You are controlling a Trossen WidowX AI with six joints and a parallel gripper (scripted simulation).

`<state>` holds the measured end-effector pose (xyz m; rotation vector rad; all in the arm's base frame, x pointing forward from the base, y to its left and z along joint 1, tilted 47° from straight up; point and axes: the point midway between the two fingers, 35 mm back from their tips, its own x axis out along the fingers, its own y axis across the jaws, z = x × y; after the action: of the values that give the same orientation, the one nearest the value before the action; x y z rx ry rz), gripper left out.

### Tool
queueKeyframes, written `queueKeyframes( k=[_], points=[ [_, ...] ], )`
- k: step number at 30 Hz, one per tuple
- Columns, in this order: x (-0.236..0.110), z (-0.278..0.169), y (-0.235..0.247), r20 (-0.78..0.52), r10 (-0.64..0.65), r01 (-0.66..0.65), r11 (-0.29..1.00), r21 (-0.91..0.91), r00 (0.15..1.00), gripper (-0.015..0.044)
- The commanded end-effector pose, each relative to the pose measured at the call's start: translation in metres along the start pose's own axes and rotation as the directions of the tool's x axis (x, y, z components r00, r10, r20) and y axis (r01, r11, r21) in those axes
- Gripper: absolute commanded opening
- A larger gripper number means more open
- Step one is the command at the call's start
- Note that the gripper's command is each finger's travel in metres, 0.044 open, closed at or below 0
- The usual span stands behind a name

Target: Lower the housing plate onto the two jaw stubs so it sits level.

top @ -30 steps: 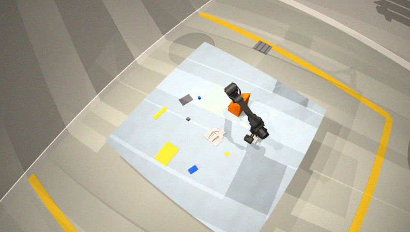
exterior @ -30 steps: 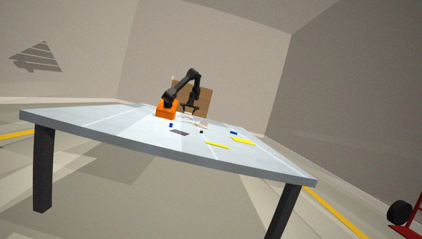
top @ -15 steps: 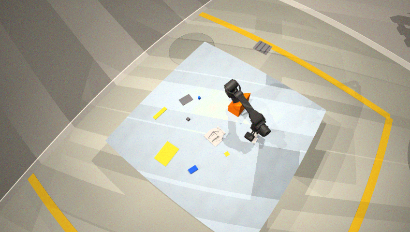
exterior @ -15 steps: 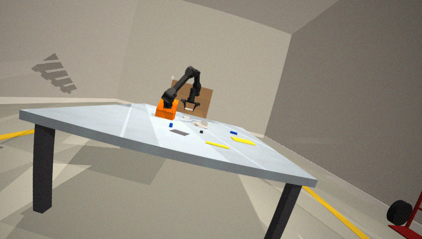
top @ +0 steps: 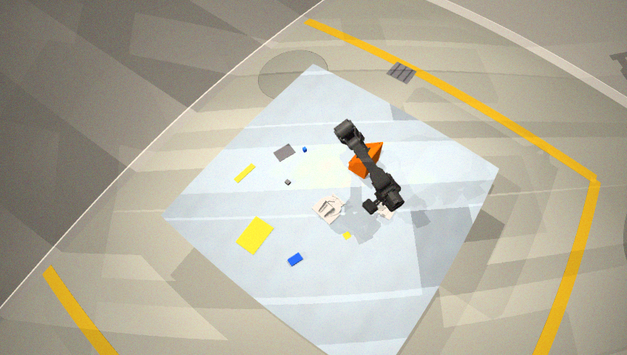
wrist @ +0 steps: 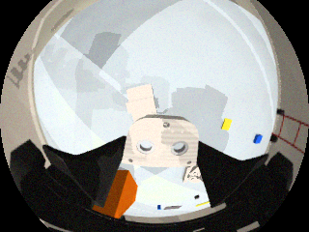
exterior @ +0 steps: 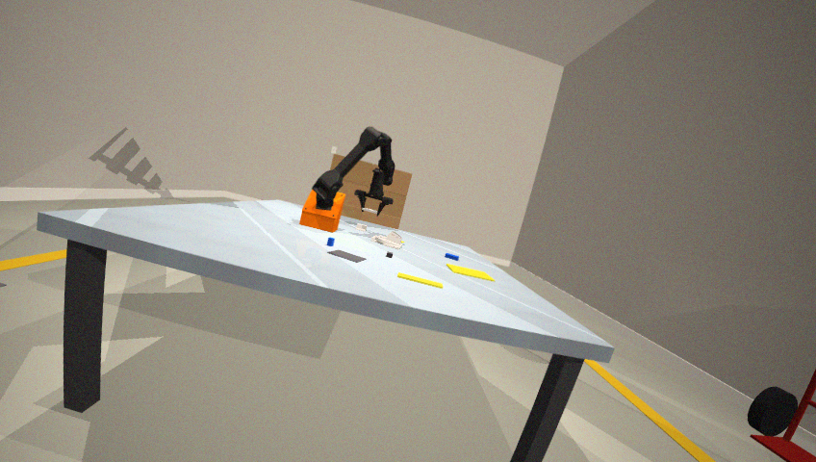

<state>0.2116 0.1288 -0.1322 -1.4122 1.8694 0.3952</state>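
Observation:
My gripper (top: 381, 209) (exterior: 372, 210) (wrist: 161, 142) is shut on the beige housing plate (wrist: 159, 141) (exterior: 371, 211), which has two round holes. It holds the plate level, a little above the table. The pale base with the two dark jaws (top: 328, 208) (exterior: 388, 239) (wrist: 193, 173) lies on the table to the left of the gripper in the overhead view, apart from the plate. A small beige block (wrist: 141, 99) (exterior: 361, 227) lies on the table under the gripper.
The arm's orange base (top: 367, 159) (exterior: 323, 213) (wrist: 118, 193) stands behind. On the table (top: 352, 281) lie flat yellow sheets (top: 253, 234) (top: 244, 172), blue blocks (top: 294, 259) (top: 304, 149), a grey patch (top: 284, 151), a small dark cube (top: 287, 181) and a small yellow piece (top: 346, 235).

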Motion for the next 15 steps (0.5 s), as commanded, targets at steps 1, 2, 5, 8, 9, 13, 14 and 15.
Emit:
queueKeyframes(
  k=[1, 2, 5, 8, 9, 13, 14, 15],
  points=[
    [-0.001, -0.008, -0.009, -0.002, 0.0, 0.0, 0.998, 0.07, 1.0, 0.0351],
    [-0.001, -0.009, -0.011, -0.001, 0.0, 0.0, 0.996, 0.089, 1.0, 0.0351],
    [-0.003, -0.015, -0.018, 0.002, 0.0, 0.0, 0.989, 0.147, 1.0, 0.0351],
    [-0.004, -0.02, -0.025, 0.004, 0.0, -0.001, 0.979, 0.205, 1.0, 0.0351],
    [-0.004, -0.022, -0.027, 0.004, 0.0, -0.001, 0.975, 0.224, 1.0, 0.0351],
    [-0.005, -0.03, -0.036, 0.006, -0.001, -0.001, 0.954, 0.299, 1.0, 0.0351],
    [-0.005, -0.032, -0.038, 0.007, -0.001, -0.002, 0.948, 0.318, 1.0, 0.0351],
    [-0.005, -0.034, -0.04, 0.007, -0.001, -0.002, 0.942, 0.336, 1.0, 0.0351]
  ],
)
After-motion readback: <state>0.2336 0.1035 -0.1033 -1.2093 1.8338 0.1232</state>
